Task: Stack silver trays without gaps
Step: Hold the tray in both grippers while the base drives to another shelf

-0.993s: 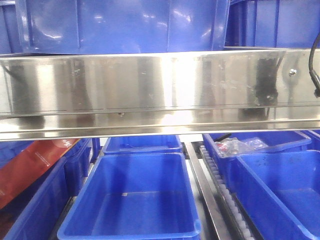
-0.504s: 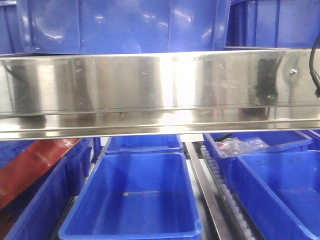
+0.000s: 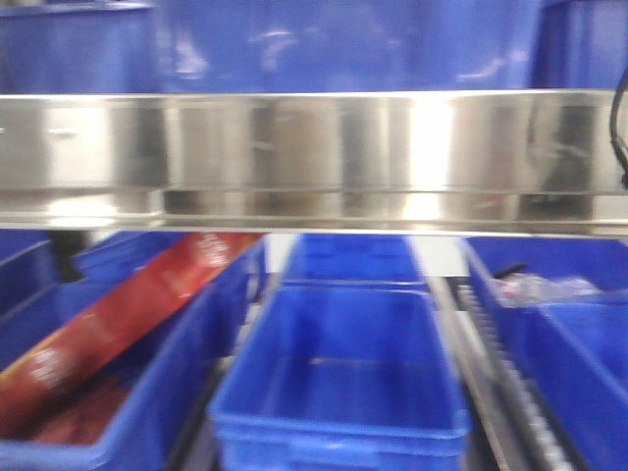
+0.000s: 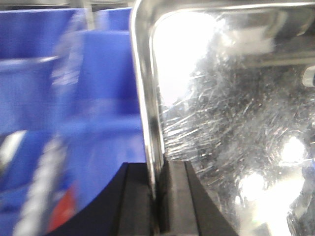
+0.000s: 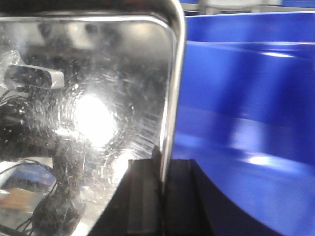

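- My left gripper [image 4: 156, 169], seen from its wrist camera, is clamped on the left rim of the silver tray [image 4: 221, 123], with one black finger on each side of the rolled edge.
- My right gripper [image 5: 162, 163] pinches the opposite rim in the same way. The tray's scratched floor throws back a bright patch of lamp glare.
- A steel shelf runs level across the full width of the front view, its polished front edge facing the camera.
- Just below and beyond it sits an empty centre bin [image 3: 343, 373], with a second blue bin [image 3: 353, 257] close behind.
- On my left, the left bin [image 3: 167, 402] holds a long red package [image 3: 128, 314] lying on a slant.
- On my right, a roller rail [image 3: 496, 363] separates the centre bin from the right bin [image 3: 589, 363]. A clear plastic bag [image 3: 540, 289] lies at that bin's far end.
- Large blue crates [image 3: 343, 44] rise above the shelf's top edge. The whole front view is blurred.
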